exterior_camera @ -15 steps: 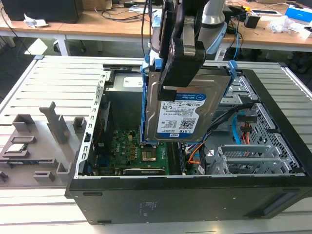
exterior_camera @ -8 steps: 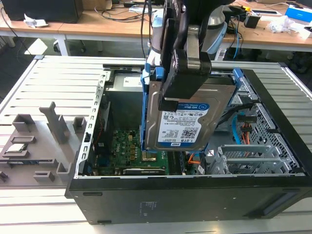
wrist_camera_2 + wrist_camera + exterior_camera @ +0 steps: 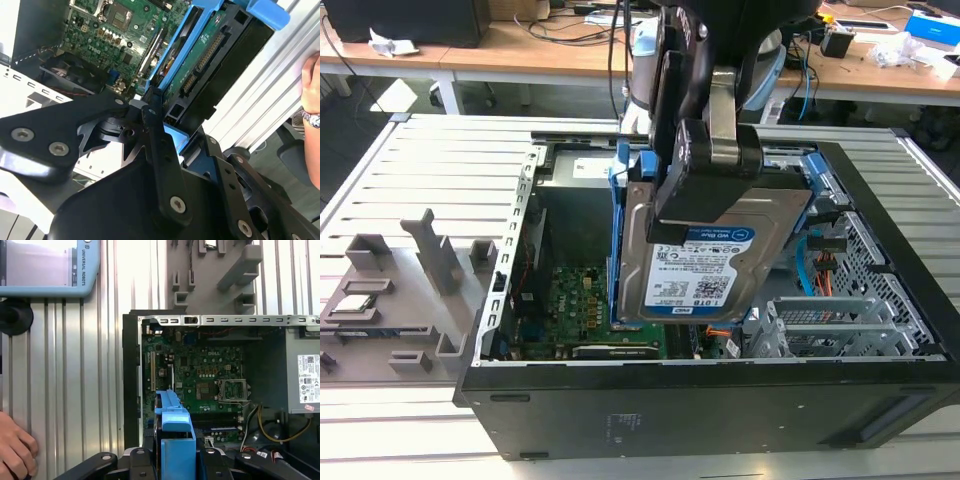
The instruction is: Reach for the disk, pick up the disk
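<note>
The disk is a silver-grey hard drive with a white-and-blue barcode label and a blue bracket along its sides. It hangs upright and slightly tilted above the open computer case. My gripper is shut on its upper end, its black fingers pressing both faces. The second wrist view has the disk edge-on, circuit board and connector showing, held between the fingers. In the first wrist view the blue bracket of the disk stands out from between the fingers, over the motherboard.
The case holds a green motherboard, cables and a metal drive bay. A grey fixture with a small square chip sits at the exterior view's left on the slatted table. A person's hand rests on the table beside the case.
</note>
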`<state>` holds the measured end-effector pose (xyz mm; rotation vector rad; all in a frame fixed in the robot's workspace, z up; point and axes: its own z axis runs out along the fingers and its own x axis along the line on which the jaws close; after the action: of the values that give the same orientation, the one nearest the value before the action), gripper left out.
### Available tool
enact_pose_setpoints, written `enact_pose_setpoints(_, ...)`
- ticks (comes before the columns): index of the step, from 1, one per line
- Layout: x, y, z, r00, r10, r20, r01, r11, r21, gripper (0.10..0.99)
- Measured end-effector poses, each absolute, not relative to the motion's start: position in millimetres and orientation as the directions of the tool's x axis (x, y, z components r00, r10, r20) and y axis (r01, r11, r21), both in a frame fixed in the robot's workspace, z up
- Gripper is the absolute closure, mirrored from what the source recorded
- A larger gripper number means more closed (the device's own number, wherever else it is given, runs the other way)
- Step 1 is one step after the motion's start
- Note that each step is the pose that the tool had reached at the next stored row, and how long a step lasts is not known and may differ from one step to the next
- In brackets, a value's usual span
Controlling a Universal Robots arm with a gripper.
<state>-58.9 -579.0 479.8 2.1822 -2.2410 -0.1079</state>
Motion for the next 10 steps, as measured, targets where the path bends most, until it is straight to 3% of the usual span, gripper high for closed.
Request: enact_pose_setpoints(10, -43, -580, 480, -0.028, -0.999, -0.040, -0.998, 0.025, 0.058, 0.718)
